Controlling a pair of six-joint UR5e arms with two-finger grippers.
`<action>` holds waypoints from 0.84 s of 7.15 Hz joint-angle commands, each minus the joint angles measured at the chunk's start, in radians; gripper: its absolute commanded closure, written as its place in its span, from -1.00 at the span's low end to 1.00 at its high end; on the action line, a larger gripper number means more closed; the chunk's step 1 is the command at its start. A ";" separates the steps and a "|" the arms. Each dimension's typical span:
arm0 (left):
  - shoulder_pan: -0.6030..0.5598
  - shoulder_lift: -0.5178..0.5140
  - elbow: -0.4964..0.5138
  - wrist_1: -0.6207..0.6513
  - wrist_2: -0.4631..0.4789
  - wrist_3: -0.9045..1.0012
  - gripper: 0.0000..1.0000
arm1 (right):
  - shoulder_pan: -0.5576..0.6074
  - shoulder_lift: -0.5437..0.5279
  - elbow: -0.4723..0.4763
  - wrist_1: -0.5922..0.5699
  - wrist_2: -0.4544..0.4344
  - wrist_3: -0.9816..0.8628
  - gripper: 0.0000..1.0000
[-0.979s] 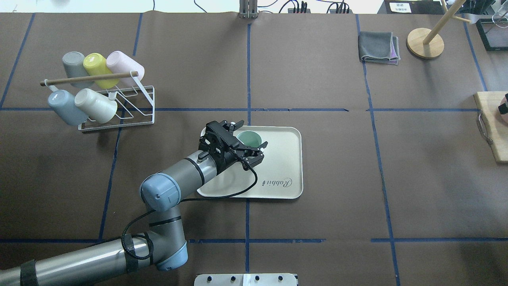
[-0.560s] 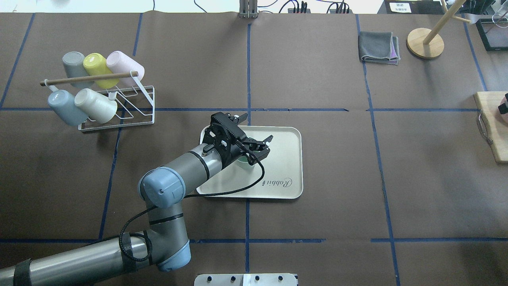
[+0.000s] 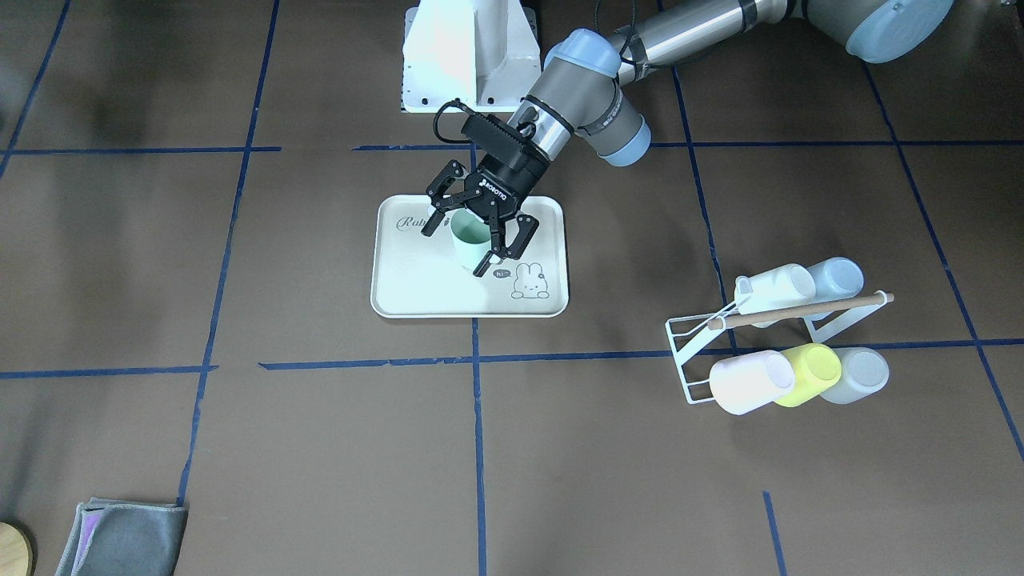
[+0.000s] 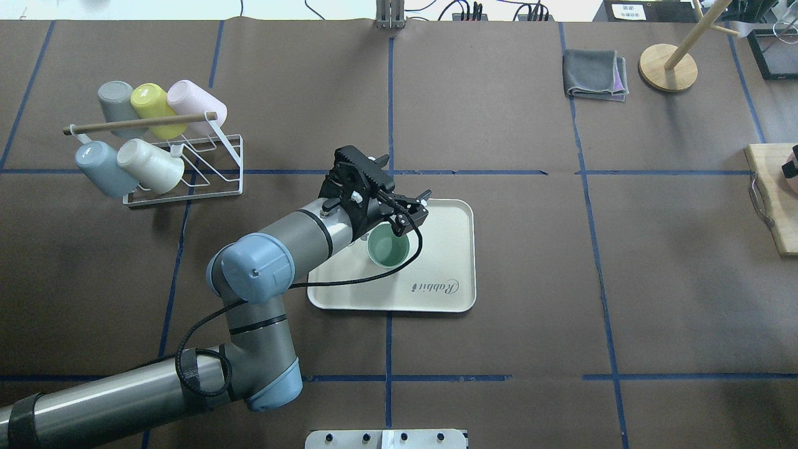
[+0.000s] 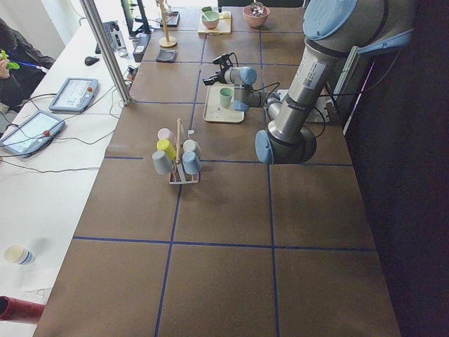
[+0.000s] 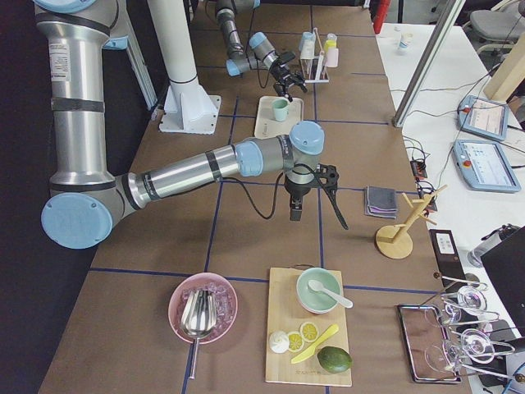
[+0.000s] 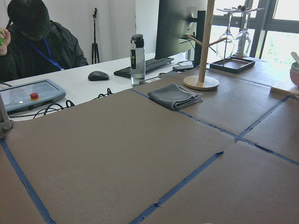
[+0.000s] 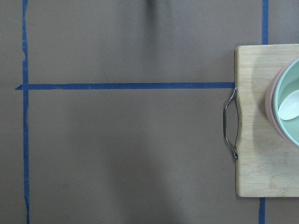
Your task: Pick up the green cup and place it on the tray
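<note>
the tray (image 4: 449, 249) lies in the middle of the table. the green cup (image 4: 388, 249) stands up on it, so the job looks done. just past the cup, the left gripper (image 4: 413, 213) hangs wide open, holding nothing. it only needs to move away. the right gripper (image 6: 317, 215) is far off; it is open too.

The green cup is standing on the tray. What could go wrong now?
The open left tool hangs just above the green cup. If the arm swings sideways before rising, a finger might clip the rim and tip the cup over on the tray. The black cable loops up by the wrist, well above the cup, and is unlikely to drag it.
</note>
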 commanded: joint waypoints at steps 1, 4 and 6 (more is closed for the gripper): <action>-0.093 -0.001 -0.083 0.196 -0.099 -0.007 -1.00 | 0.000 0.005 0.001 0.000 -0.001 0.000 -1.00; -0.318 0.013 -0.215 0.498 -0.386 -0.067 -1.00 | 0.008 0.010 0.001 0.002 -0.001 -0.002 -1.00; -0.462 0.143 -0.336 0.665 -0.514 -0.069 -1.00 | 0.018 0.011 0.001 0.002 -0.001 0.000 -1.00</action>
